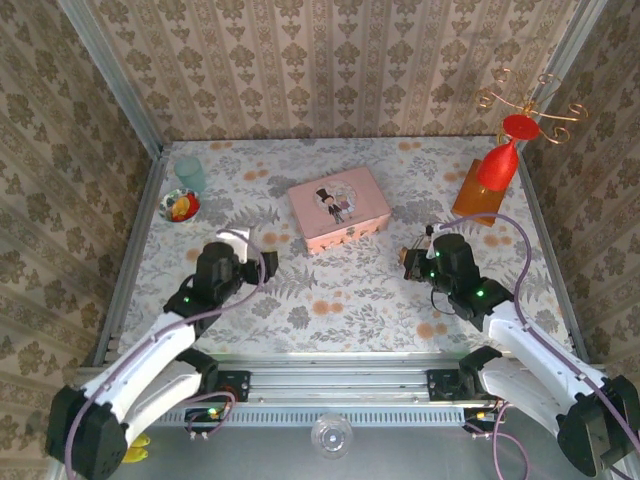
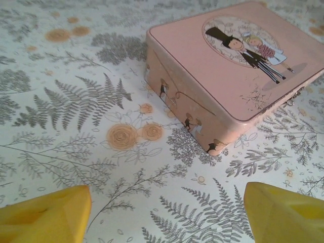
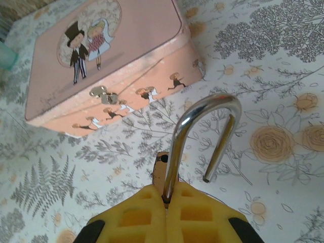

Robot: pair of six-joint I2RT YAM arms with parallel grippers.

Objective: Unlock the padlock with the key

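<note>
Yellow pads (image 3: 136, 217) of the right gripper (image 3: 166, 212) filled the bottom of the right wrist view, pressed together on one leg of the padlock (image 3: 176, 147). Its steel shackle rose out of them toward mid-frame.

In the top view, the floral worktop (image 1: 330, 300) spread across the middle, with the pink tin (image 1: 338, 208) just above centre. The left gripper (image 1: 258, 262) sat left of centre and the right gripper (image 1: 413, 262) right of centre, both below the tin's near edge and well apart from each other. In the left wrist view the left gripper (image 2: 162, 215) stood wide and empty, facing the tin's near corner (image 2: 217, 147).

So the padlock was at the right gripper, far from the left one. The shackle's long axis ran up and slightly right from the jaws. Its other leg ended free in the air, so the lock looked already sprung. The pads hid part of the body. A small brown tab with a hole (image 3: 161, 166) sat just behind the gripped leg. It was probably the end of the lock's body, though I couldn't tell for sure. Any further turn of the key would fall to the left arm, which would have to cross rightward.
</note>
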